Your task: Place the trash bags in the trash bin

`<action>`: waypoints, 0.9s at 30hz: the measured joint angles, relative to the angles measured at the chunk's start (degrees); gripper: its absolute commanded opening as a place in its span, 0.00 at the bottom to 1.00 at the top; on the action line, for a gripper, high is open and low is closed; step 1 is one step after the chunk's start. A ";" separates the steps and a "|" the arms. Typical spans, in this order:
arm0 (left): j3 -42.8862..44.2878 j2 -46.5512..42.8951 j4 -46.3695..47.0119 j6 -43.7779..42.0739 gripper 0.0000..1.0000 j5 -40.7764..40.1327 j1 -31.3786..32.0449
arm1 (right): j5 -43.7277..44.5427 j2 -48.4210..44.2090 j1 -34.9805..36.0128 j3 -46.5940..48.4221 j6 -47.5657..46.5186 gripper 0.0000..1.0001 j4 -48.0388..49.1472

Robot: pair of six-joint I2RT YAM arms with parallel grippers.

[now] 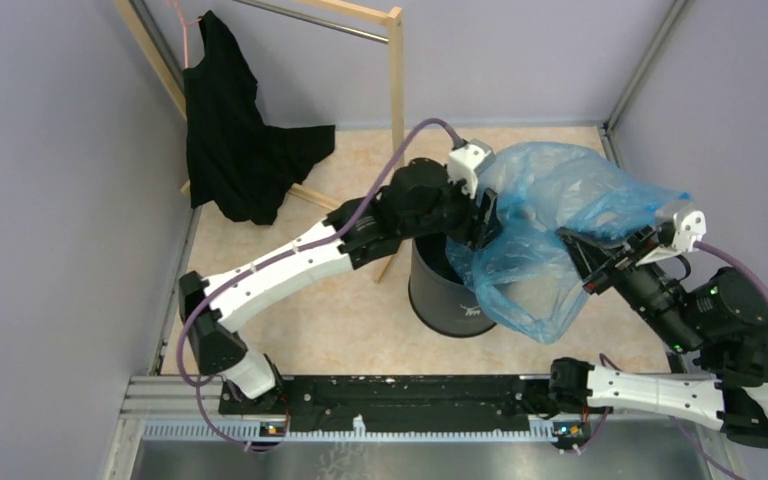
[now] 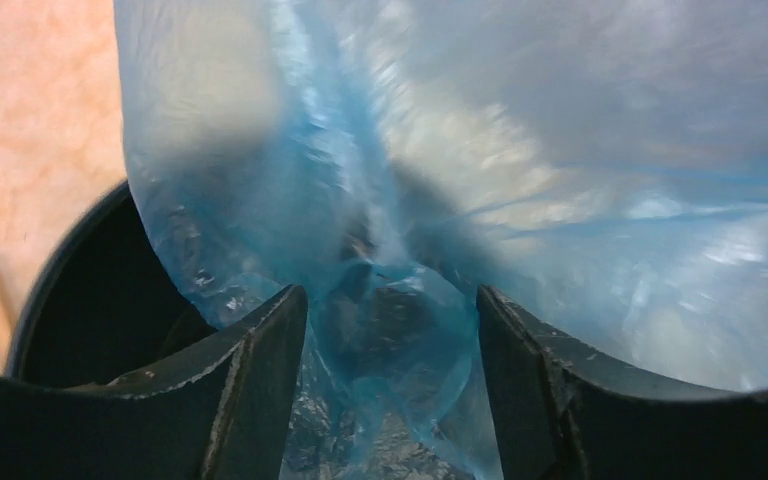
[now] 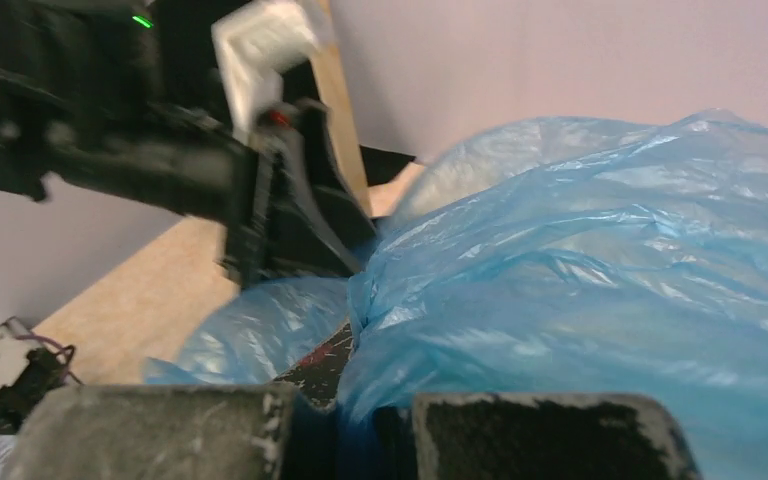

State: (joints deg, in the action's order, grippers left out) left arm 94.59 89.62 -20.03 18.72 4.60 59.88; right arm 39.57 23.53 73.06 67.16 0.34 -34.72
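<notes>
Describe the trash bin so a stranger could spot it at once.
Find the middle of the beige table, just right of the wooden rack post. The trash bin stands there, half draped by the blue trash bag. It is the only dark, smooth cylinder, with a small white logo.

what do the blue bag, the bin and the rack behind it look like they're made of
The trash bag: thin plastic film, translucent light blue and glossy; it wrinkles and glints. The trash bin: probably hard plastic, possibly coated metal; a smooth dark wall with a dull sheen. The rack: pale bare wood posts, going by colour and square edges.
</notes>
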 measured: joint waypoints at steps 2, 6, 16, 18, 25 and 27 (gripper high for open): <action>0.04 2.64 -1.16 -0.72 0.66 -2.29 0.48 | -1.60 0.09 0.00 -1.25 1.14 0.00 1.88; -6.21 2.97 -1.31 -0.79 0.67 -5.57 1.07 | -3.78 2.12 0.00 -2.19 2.45 0.00 4.68; -22.53 -12.83 0.76 2.05 0.99 -7.52 1.29 | -7.93 18.32 0.00 5.22 0.35 0.00 6.64; -24.44 -17.94 1.92 2.43 0.99 -7.48 1.29 | -8.55 19.43 0.00 5.40 -0.33 0.00 6.34; -21.66 -27.98 4.57 1.09 0.98 -9.05 1.25 | -13.40 13.22 0.00 3.50 -0.76 0.00 5.11; -19.02 -27.41 4.57 0.37 0.98 -10.29 0.90 | -15.91 10.67 0.00 3.34 -0.37 0.00 5.27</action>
State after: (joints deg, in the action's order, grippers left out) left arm 75.57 62.22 -15.46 19.09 -5.69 60.77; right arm 23.66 34.20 73.06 70.50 -0.03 -29.45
